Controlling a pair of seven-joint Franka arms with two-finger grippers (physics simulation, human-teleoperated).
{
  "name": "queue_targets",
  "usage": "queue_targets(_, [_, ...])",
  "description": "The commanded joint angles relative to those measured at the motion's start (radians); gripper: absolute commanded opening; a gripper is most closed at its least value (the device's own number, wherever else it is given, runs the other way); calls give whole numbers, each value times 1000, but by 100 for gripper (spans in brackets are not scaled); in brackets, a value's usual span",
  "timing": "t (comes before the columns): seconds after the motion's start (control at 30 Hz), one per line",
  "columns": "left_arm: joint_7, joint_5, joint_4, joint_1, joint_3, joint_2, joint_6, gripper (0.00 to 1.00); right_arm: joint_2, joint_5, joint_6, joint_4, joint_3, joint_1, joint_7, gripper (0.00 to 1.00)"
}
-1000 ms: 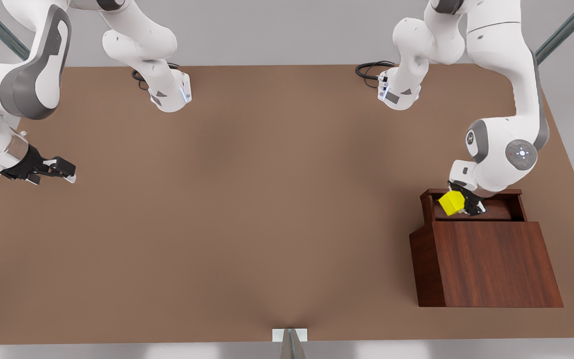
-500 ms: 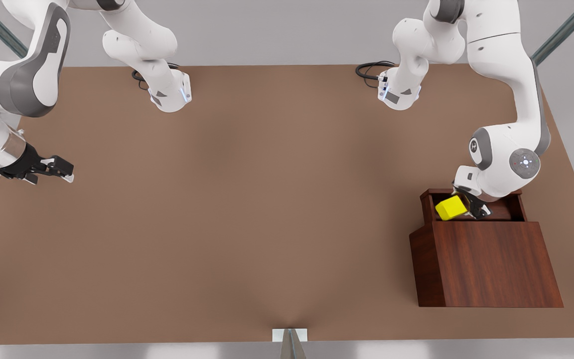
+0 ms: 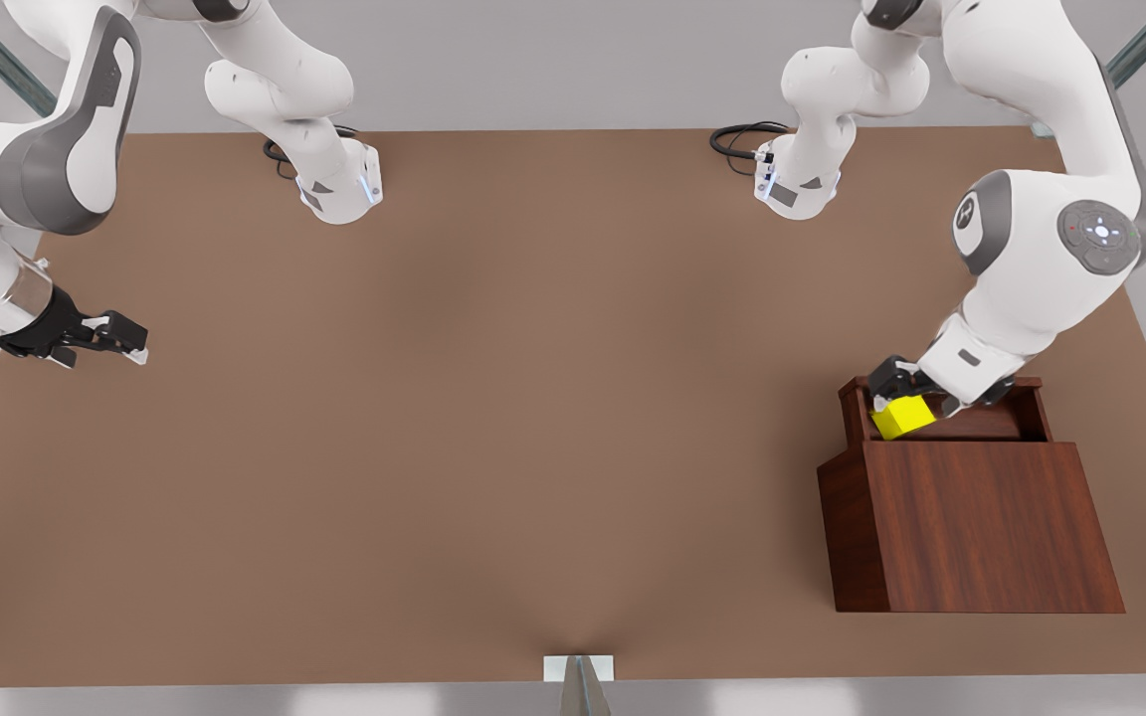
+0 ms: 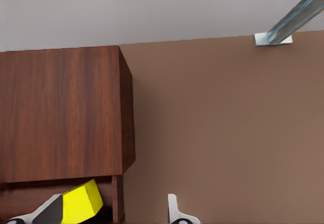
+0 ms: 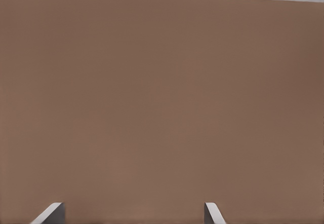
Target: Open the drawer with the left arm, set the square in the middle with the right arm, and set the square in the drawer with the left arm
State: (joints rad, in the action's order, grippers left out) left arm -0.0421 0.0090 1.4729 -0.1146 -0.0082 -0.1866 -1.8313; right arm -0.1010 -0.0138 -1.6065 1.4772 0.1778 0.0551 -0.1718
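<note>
Since a second ago, our left gripper has lowered the square from above the drawer down into it, and the arm's elbow has swung up and toward the front view's right. Our left wrist view shows the fingers spread wide, with one tip beside the square and the other well apart over bare table, so we judge the cube released.

The square sits in the open drawer's corner toward the front view's left, tilted, close to the side wall. The drawer stands pulled out from the cabinet; whether the cube lies flat on the tray floor we cannot tell.

By how things lie, we judge opening the drawer, the hand-over through the middle, and the drop into the drawer all essentially done; only lifting clear seems left.

Our right gripper waits at the table edge on the front view's left, fingers apart over plain brown surface. Nothing stands in the way but the drawer's walls around the left fingers.
</note>
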Motion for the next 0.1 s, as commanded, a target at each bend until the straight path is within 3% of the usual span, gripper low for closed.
queue_targets(0.0, [1, 55, 1, -5, -1, 4, 0, 100, 0, 0, 0, 0, 0, 0, 0, 100])
queue_targets(0.07, [1, 57, 15, -5, -1, 7, 0, 100, -3, 0, 0, 0, 0, 0, 0, 100])
